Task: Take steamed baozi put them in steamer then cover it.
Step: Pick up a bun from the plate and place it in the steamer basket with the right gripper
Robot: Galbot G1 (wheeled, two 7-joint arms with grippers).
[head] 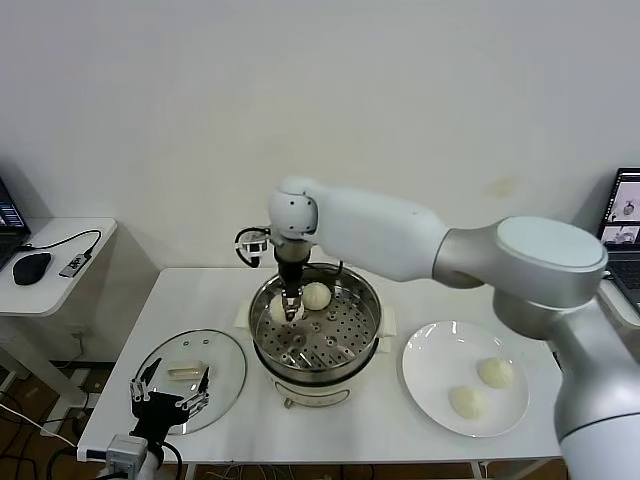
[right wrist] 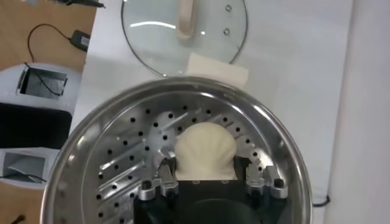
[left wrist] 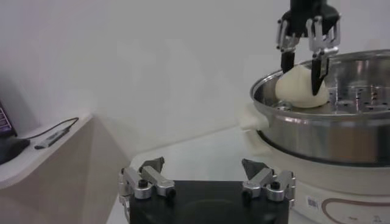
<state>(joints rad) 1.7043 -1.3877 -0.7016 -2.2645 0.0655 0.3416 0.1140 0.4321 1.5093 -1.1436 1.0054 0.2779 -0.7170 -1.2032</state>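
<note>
The steel steamer (head: 366, 302) stands mid-table on its cream base. Reaching in from above, my right gripper (head: 290, 306) is shut on a cream-white baozi (head: 279, 311) low over the perforated tray. In the right wrist view that baozi (right wrist: 204, 151) fills the gap between the fingers (right wrist: 166, 173). The left wrist view shows it (left wrist: 300, 90) just inside the steamer wall (left wrist: 329, 137). A second baozi (head: 317, 294) lies on the tray behind it. Two more baozi (head: 495, 372) (head: 463, 401) sit on the white plate (head: 438, 352). My left gripper (head: 170, 390) (left wrist: 204, 165) hangs open over the table's front left.
The glass lid (head: 215, 352) (right wrist: 152, 36) with its pale handle lies flat left of the steamer, under my left gripper. A cream side handle (right wrist: 217, 67) shows on the steamer base. A side table (head: 60, 285) with a mouse and an adapter stands at the left, a laptop (head: 626, 210) at the far right.
</note>
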